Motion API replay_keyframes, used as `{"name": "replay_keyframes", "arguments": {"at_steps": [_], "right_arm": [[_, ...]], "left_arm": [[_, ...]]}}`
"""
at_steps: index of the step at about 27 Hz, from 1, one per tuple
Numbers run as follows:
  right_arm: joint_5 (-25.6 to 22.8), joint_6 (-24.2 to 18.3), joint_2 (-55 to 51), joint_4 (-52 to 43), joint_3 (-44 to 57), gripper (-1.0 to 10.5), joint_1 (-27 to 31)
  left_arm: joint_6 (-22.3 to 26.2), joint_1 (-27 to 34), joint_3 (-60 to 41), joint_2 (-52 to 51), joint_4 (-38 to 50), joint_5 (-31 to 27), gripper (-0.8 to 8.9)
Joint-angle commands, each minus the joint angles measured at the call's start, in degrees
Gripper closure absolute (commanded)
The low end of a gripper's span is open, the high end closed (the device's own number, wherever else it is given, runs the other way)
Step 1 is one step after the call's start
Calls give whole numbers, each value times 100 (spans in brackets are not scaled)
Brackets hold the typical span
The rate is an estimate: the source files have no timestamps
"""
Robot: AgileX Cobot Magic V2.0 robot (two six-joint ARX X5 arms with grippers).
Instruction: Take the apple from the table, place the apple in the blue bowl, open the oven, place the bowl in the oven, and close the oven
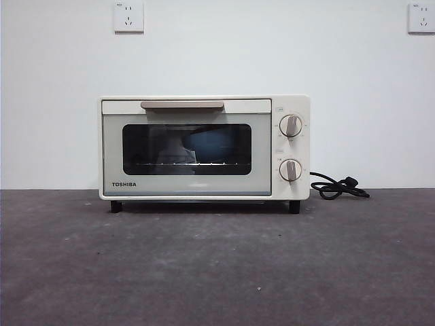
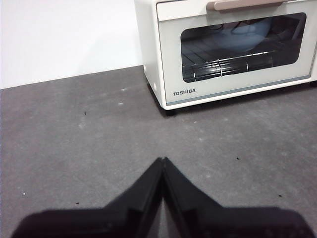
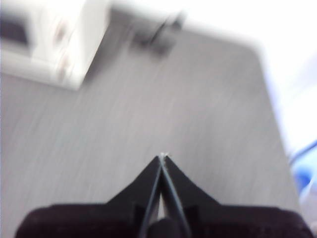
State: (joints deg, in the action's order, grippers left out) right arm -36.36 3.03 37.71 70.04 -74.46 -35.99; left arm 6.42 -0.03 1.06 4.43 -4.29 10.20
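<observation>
Oven (image 1: 204,147): door shut, well beyond left gripper (image 2: 163,163) fingertips; blue bowl (image 1: 216,144) inside on rack; apple unseen; both grippers, right gripper (image 3: 162,159) included, pinched empty; risk: door perhaps not fully latched.

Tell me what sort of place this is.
Likely a bare robot test bench, not a kitchen: a cream-white Toshiba toaster oven alone on a dark grey matte table, before a plain white wall with sockets.

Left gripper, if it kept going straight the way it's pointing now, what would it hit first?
Probably bare table. The left gripper, jaws shut, aims left of the oven, so it likely misses it; depth is unclear.
</observation>
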Motion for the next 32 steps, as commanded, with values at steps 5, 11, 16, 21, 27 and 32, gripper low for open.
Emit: {"name": "replay_keyframes", "arguments": {"at_steps": [5, 11, 16, 21, 27, 32], "right_arm": [[2503, -455, -1832, -4286, 3241, 946, 2164], [3532, -446, -2402, -5606, 5184, 946, 3327], [3630, -459, -2669, -5987, 6199, 946, 3773], [3727, -455, -3163, -6028, 6802, 946, 3880], [3716, -442, -3716, -6035, 7187, 946, 3858], [3679, -297, -3729, -6098, 7366, 946, 3851]], "left_arm": [[44, 22, -55, 177, 46, 26, 817], [44, 22, -55, 326, 46, 26, 817], [46, 22, -55, 470, 46, 26, 817], [46, 22, -55, 612, 46, 26, 817], [46, 22, -55, 804, 48, 26, 817], [46, 22, -55, 968, 52, 26, 817]]}}
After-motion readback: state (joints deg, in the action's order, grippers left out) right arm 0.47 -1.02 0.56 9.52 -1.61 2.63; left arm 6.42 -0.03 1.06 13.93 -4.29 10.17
